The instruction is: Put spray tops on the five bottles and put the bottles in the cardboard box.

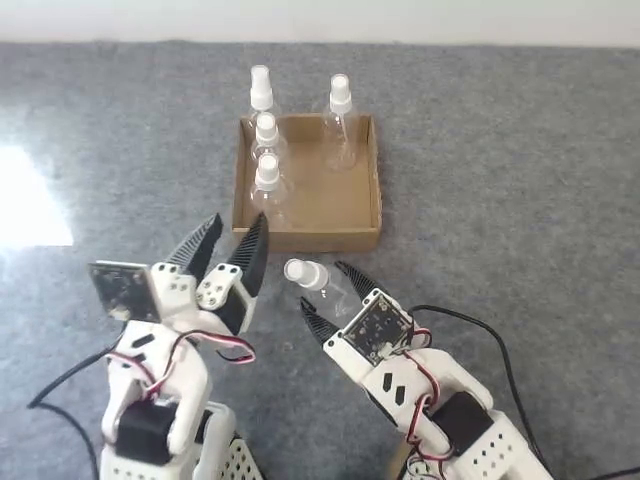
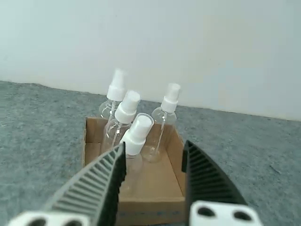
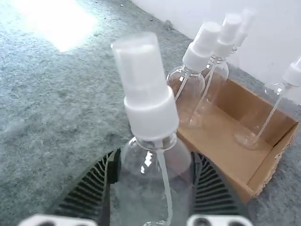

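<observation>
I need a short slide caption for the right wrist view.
Right gripper grips a spray-topped bottle near the cardboard box holding other bottles.

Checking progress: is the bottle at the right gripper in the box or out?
Out. The bottle sits between the fingers of the right gripper, short of the box.

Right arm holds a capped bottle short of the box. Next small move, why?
Probably bring the left gripper to the top of the capped bottle, while the right gripper holds it still in front of the near wall of the cardboard box. The bottle is just short of that wall, and the other bottles stand along the box's left and far sides.
</observation>
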Tool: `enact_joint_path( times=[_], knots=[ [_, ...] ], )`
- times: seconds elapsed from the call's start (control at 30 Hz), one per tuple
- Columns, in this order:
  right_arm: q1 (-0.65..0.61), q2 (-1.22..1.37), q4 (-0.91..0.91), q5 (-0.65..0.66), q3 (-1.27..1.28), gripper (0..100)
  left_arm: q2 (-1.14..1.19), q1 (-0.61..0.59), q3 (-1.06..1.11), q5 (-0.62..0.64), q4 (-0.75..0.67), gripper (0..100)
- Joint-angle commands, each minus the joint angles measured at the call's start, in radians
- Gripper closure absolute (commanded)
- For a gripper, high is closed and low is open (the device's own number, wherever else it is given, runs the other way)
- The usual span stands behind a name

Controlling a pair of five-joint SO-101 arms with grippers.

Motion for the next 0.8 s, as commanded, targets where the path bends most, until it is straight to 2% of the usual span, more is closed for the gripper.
enact_joint_path(
  times=[0.0,0.27,0.5,0.77],
  knots=[
    [0.018,-0.018,-0.033,-0.008,-0.037,90.8,-0.015,0.043,0.033,0.012,-0.084,82],
    [0.018,-0.018,-0.025,-0.008,-0.068,90.8,-0.009,0.11,0.044,0.011,-0.084,82],
    [0.018,-0.018,-0.024,-0.008,-0.061,90.8,-0.009,0.232,0.07,-0.075,-0.083,82],
    [0.018,-0.018,-0.024,-0.006,-0.058,90.8,-0.009,0.296,0.074,-0.12,-0.081,82]
  ],
)
